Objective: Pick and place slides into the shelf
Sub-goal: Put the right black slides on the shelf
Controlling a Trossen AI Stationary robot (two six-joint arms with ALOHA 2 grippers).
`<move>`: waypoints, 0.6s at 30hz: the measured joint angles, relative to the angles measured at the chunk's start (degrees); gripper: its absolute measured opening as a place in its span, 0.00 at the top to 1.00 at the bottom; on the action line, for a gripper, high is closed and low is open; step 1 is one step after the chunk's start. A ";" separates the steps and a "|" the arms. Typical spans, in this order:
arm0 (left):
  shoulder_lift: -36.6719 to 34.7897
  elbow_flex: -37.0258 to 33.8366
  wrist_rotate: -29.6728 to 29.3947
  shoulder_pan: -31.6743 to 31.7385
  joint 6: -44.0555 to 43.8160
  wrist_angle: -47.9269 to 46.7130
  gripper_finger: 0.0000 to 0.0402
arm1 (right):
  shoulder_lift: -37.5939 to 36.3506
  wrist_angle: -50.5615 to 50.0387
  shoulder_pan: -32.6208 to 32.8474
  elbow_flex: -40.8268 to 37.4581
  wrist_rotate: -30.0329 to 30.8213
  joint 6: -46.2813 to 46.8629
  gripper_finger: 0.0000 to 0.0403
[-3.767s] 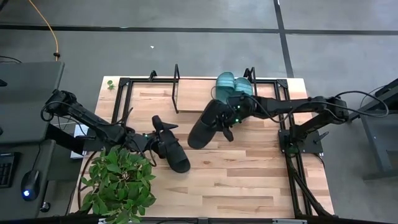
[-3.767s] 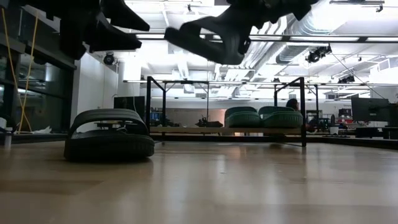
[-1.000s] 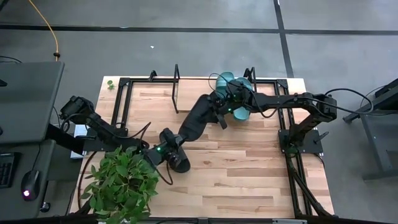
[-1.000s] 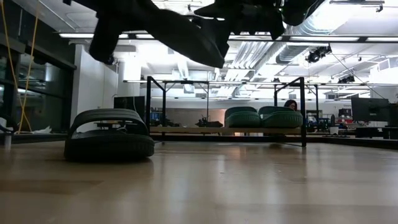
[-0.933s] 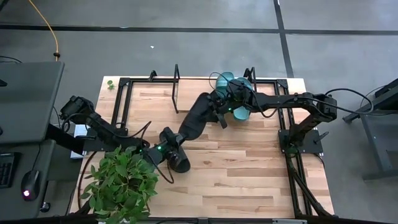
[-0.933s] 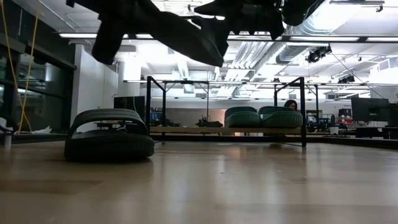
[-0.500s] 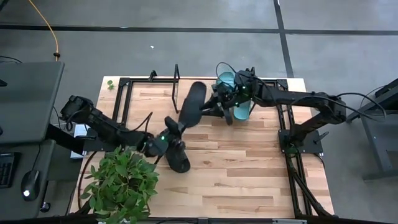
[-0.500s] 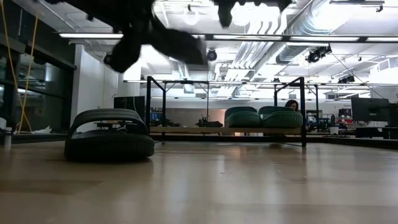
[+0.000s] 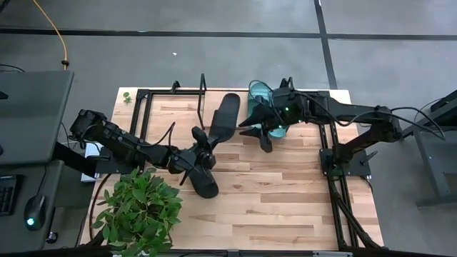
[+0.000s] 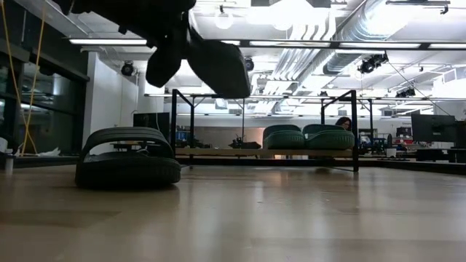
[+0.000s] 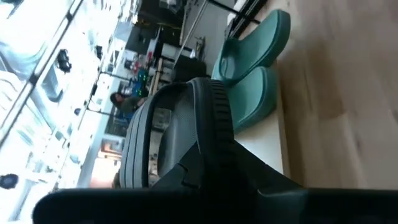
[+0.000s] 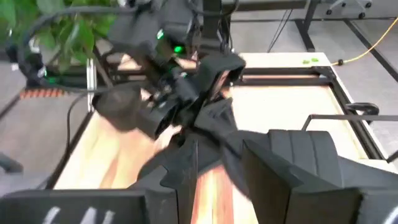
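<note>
Black slide [image 9: 223,114] hangs above the shelf [image 9: 202,100], pinched by one end in the left gripper [image 9: 203,141]. With so little hold it could swing, slip out, or clip the black frame. The right gripper [image 9: 255,133], spread and empty, hovers close by the teal pair [image 9: 258,91].

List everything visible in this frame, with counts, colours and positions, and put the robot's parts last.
teal slides: two, teal green, side by side on the shelf's right part
held black slide: one, black, in the air in front of the shelf
black slide on the table: one, black, lying flat near the plant
shelf: one, light board with black end frames, at the table's far edge
plant: one, green, at the table's front left corner
table: one, light wood
person: one, far off in the room behind the shelf
left gripper: shut on the held black slide's near end
right gripper: open, just right of that slide
</note>
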 joint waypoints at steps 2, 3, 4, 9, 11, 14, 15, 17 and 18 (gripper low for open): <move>0.51 0.00 0.06 0.98 -0.49 0.09 0.93 | -0.13 -1.26 1.63 0.10 1.99 -0.89 0.71; 0.88 0.00 0.32 1.52 -0.33 0.40 0.91 | -0.11 -2.29 2.39 0.10 3.13 -0.97 0.71; 1.30 0.00 0.52 1.96 -0.05 0.88 0.89 | -0.03 -3.37 3.15 0.10 4.19 -1.01 0.71; 5.05 0.07 2.89 4.67 0.55 3.08 0.91 | 0.20 -4.92 7.09 0.10 7.12 -0.92 0.71; 6.72 0.07 4.22 6.01 0.55 4.29 0.94 | 0.22 -4.49 8.58 0.10 8.07 -0.85 0.71; 8.97 0.80 5.50 7.59 1.20 5.46 0.94 | 0.24 -4.63 10.71 0.10 10.05 -0.92 0.71; 9.77 1.46 5.82 7.93 1.24 5.42 0.94 | 0.24 -4.73 11.29 0.10 10.53 -0.83 0.71; 11.15 3.07 5.96 8.70 1.52 5.23 0.92 | 0.24 -4.70 12.39 0.10 11.51 -0.17 0.71; 11.80 4.10 6.47 9.07 1.87 5.04 0.90 | 0.25 -4.72 12.96 0.09 11.61 0.13 0.71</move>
